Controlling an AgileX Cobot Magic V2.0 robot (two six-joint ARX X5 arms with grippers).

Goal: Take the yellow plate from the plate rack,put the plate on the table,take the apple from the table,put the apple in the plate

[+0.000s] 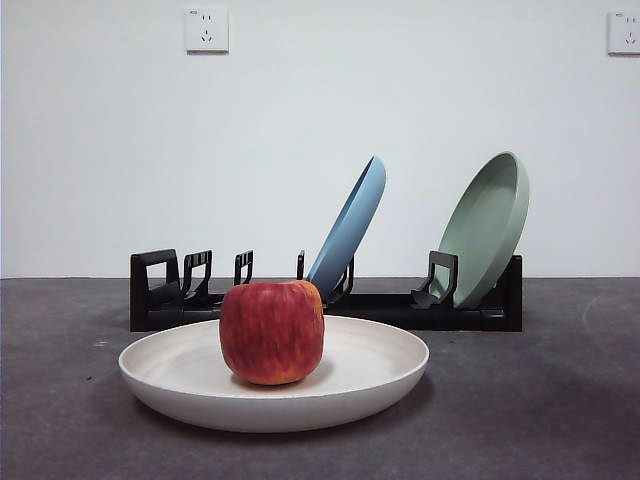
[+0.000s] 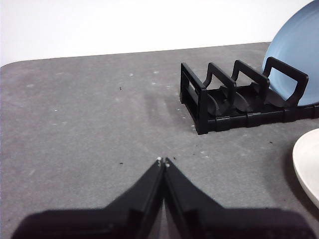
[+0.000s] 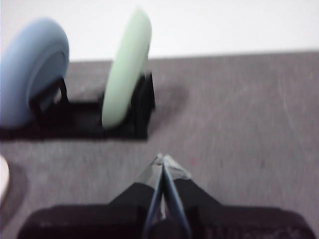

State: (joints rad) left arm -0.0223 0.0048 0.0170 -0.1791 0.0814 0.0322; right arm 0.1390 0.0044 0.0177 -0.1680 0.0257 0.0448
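**A:** Start with the front view. Where has the apple ended up?

**B:** The apple (image 1: pixel 272 332) sits upright in the yellow plate (image 1: pixel 180 372), roughly at its middle. The plate lies flat on the dark grey surface (image 1: pixel 540 420), in front of the plate rack (image 1: pixel 160 290).

**A:** And the rack itself?

**B:** It runs across behind the plate, against the white wall (image 1: pixel 300 130). A blue plate (image 1: pixel 350 225) leans in a slot near its middle, and a pale green plate (image 1: pixel 485 230) leans near its right end in this view. The slots at the other end hold nothing. Two wall sockets (image 1: pixel 207 30) show high up. No arm appears in this view.

**A:** Left wrist view?

**B:** The left gripper (image 2: pixel 163 160) hangs over bare surface (image 2: pixel 89 124) with its jaws pressed together, tips meeting, nothing between them. The rack's free end (image 2: pixel 219 99) lies ahead of it, well apart, with the blue plate (image 2: pixel 294 55) behind those dividers. An edge of the yellow plate (image 2: pixel 308 162) shows at the side of the picture.

**A:** Right wrist view?

**B:** It is blurred. The right gripper (image 3: pixel 162 158) also has its jaws closed on nothing, over bare surface (image 3: pixel 239 109). Beyond it stand the rack's other end (image 3: pixel 142 107), the pale green plate (image 3: pixel 124 69) and the blue plate (image 3: pixel 32 69). A sliver of the yellow plate (image 3: pixel 2 177) shows at the picture's edge.
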